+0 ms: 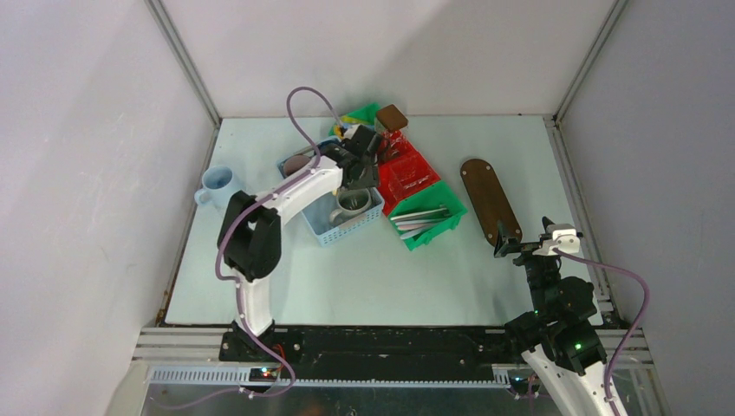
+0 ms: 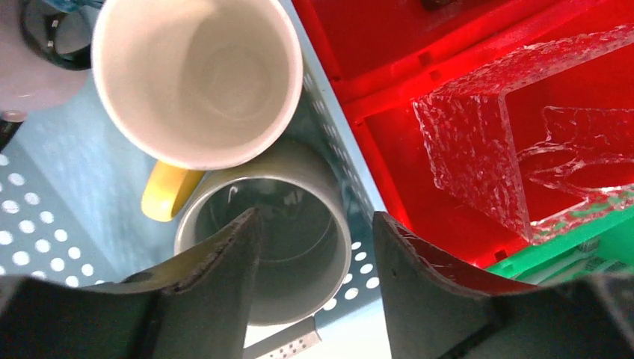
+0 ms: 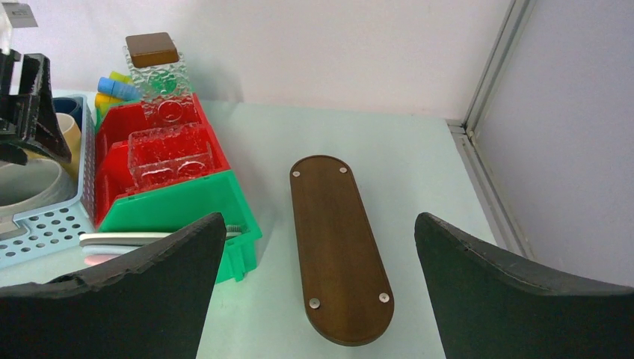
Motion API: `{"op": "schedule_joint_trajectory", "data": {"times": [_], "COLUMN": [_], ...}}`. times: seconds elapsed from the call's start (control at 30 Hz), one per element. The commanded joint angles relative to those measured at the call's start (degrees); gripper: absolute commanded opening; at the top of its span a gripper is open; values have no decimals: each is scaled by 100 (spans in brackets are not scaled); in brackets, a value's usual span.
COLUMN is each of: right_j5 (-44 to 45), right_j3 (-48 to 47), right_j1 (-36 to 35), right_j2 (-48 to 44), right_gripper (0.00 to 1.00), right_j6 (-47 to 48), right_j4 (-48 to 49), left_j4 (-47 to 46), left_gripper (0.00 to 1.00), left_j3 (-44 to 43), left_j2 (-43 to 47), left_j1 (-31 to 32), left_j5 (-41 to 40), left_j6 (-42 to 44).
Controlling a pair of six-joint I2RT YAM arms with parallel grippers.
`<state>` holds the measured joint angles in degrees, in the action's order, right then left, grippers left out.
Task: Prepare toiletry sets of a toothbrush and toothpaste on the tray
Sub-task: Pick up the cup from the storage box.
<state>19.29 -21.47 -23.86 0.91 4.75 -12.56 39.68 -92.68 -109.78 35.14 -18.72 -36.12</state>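
The main risk sits with the left gripper (image 2: 315,221). Its jaws stand apart, one finger down inside the grey mug (image 2: 288,224) and the other outside its wall at 3 o'clock, nothing pinched yet. A thin bite on a glazed rim could slip or let the mug swing as it rises. The cream mug (image 2: 198,75) with the yellow handle leans on the grey one's rim at 11 o'clock, so a lift may drag or topple it. The outer finger is beside the mug, clear of the wall of the blue basket (image 2: 45,232).

The right gripper (image 3: 320,221) is spread wide and grips nothing. It hovers at the 6 o'clock end of the tray (image 3: 336,247), which lies bare at about 3 o'clock on the table — no set is on it yet.

The basket holds the grey and cream mugs, plus another mug at 10 o'clock that is only partly seen. A pale blue mug (image 1: 217,184) stands on the table at 9 o'clock. The red bin (image 2: 448,45) holds clear textured holders (image 2: 478,134), and the green bin (image 3: 179,206) holds pale toothbrushes (image 3: 119,239). Coloured tubes (image 3: 116,86) sit at 12 o'clock.
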Motion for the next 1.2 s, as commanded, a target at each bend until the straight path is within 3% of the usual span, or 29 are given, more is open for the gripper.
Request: {"op": "schedule_joint_trajectory", "data": {"times": [0.0,0.5,0.9,1.17], "right_j5": [-2,-54,-25,0], "right_j3": [-172,-153,-87,-133], "right_j1": [32,35,54,79], "right_j2": [-646,-640,-636,-649], "right_gripper": [100,100,100,100], "right_j6": [63,104,166,133], "right_j4": [67,80,102,91], "left_j4": [-281,-239,-109,-57], "left_gripper": [59,44,36,14], "left_j3": [-272,86,-264,-196], "left_j2": [-241,-192,-664,-487], "left_j1": [37,118,123,120], "left_j5": [101,106,-22,-148], "left_j6": [-386,-483,-438,-482]}}
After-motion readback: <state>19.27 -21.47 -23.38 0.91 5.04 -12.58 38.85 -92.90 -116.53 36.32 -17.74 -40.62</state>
